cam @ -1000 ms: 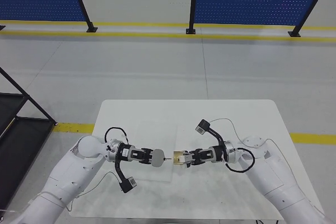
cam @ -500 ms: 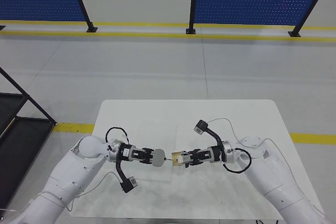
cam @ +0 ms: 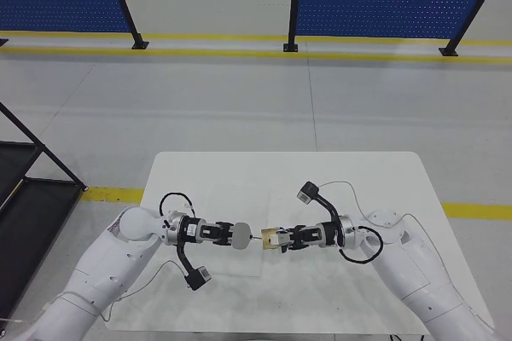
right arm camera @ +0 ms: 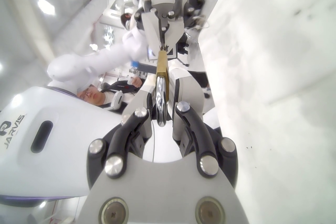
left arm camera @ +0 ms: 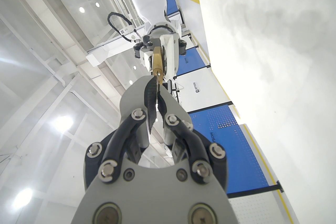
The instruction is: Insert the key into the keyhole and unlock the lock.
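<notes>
Jaws L: L gripper point(cam: 239, 237) clenched on key point(cam: 254, 238). In your L wrist view the dark pads point(left arm camera: 150, 96) pinch the key's head, w/ the blade poking out past the tips.
Jaws R: R gripper point(cam: 283, 239) clenched on lock point(cam: 270, 239). In your R wrist view the fingers point(right arm camera: 185, 88) sit either side of the silver shackle, w/ the brass body sticking out beyond them.
Lock: brass padlock, lying level. Body end points to 9 o'clock, shackle end to 3 o'clock, inside R gripper.
Key: thin metal, at 9 o'clock of lock and in line w/ it. Tip touches the lock's end face at the keyhole. How deep it sits, can't tell.
Grippers: you've got them nose to nose, L at 9 o'clock, R at 3 o'clock, key + lock between. Fingertips near but apart.
Table: white top point(cam: 350, 179). Key + lock sit just 9 o'clock of its centre.
Sheet: faint pale rectangle point(cam: 239, 205) on the table, under L gripper.
</notes>
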### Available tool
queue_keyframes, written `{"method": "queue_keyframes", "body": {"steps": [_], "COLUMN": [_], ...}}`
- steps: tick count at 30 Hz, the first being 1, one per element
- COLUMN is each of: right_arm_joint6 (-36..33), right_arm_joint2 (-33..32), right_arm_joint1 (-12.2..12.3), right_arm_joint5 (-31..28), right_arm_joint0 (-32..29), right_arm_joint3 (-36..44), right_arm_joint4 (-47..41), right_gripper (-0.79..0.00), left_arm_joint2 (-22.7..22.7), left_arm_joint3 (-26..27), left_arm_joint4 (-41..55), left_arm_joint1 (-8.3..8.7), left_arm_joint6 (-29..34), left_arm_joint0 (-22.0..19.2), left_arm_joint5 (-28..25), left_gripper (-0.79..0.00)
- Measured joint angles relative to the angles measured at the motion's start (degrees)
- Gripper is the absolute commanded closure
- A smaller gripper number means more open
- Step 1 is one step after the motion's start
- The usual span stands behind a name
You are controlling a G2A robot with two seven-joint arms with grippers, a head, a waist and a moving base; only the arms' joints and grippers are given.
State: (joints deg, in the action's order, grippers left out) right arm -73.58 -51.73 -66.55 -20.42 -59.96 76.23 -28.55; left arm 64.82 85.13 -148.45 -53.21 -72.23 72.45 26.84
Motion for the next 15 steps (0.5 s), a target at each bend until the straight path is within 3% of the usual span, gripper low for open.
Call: {"method": "queue_keyframes", "body": {"steps": [15], "right_arm_joint6": [3.8], "right_arm_joint2": [-0.2], "right_arm_joint1": [-0.1], "right_arm_joint5": [0.3], "right_arm_joint0": [-1.2], "right_arm_joint3": [0.4], "right_arm_joint4": [0.0], "right_gripper": [0.0], "left_arm_joint2": [-0.1], "left_arm_joint3": [-0.3], "left_arm_joint4": [-0.8], "left_arm_joint1": [0.07], "left_arm_joint6": [2.5], "left_arm_joint0": [-0.1], "left_arm_joint5": [0.4], "left_gripper": [0.0]}}
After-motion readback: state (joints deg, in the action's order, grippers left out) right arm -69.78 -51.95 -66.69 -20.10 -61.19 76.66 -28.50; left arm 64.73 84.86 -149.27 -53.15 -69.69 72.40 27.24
